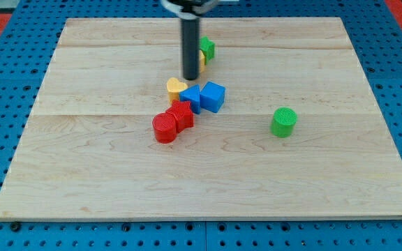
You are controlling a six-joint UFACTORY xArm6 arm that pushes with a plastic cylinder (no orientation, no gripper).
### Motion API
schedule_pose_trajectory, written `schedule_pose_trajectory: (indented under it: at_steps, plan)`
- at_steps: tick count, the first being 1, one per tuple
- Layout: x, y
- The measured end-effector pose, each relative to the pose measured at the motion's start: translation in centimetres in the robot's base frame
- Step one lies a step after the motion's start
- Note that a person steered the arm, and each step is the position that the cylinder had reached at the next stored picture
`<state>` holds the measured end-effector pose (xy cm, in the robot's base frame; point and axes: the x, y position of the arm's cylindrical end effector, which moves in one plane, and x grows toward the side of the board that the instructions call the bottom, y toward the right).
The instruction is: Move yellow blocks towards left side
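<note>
My tip (190, 77) is the lower end of a dark rod near the board's top centre. A yellow heart-shaped block (176, 88) lies just below-left of the tip, close to it. A second yellow block (202, 60) is mostly hidden behind the rod, with a green block (207, 47) touching its upper right. Below the heart sits a cluster: a blue block (191, 97), a blue cube (213, 96), a red block (181, 115) and a red cylinder (165, 128).
A green cylinder (283, 121) stands alone at the view's right. The wooden board (82, 174) rests on a blue pegboard table (5, 77) that surrounds it on all sides.
</note>
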<state>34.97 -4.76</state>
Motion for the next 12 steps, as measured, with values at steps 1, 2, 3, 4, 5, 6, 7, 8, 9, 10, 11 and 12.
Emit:
schedule_pose_trajectory:
  at_steps: [1,2,3,4,5,6,7,8,9,10,11,12]
  plan:
    - [0.4,4.9]
    - [-0.3,10.5]
    - [-3.1,6.8]
    - [-2.6,-2.6]
    - [0.7,-10.1]
    - [5.8,-11.2]
    - [6.0,-3.1]
    - [6.2,-0.8]
    - [6.1,2.1]
    - [4.9,5.6]
    - [2.2,5.6]
    - [1.5,11.5]
